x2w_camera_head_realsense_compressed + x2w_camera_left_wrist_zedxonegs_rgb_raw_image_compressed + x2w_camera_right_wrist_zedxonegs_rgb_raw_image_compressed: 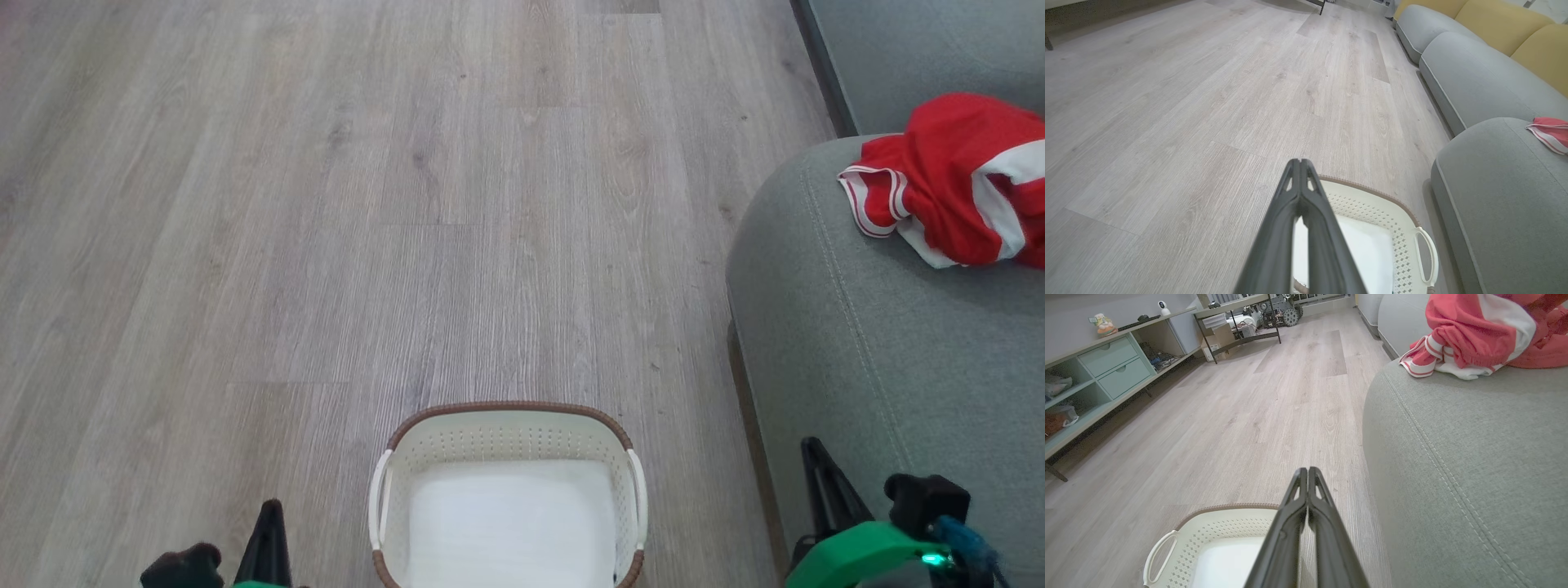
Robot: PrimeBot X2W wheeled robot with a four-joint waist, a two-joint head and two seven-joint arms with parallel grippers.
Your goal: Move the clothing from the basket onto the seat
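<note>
We see bright, even, soft light, shadows mostly faint. The basket [506, 441] bottom is blown out to flat white. Thin dark shadow where the seat [857, 343] meets the floor [326, 245]. Wrist views bow at the edges; left gripper [1300, 162] goes soft close to the lens.

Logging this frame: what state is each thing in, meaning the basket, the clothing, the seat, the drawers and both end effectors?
basket: upright, no clothing visible inside.
clothing: crumpled in a heap on the seat, out of the basket.
seat: carries the clothing.
drawers: shut.
left end effector: shut, holding nothing.
right end effector: shut, holding nothing.
</note>
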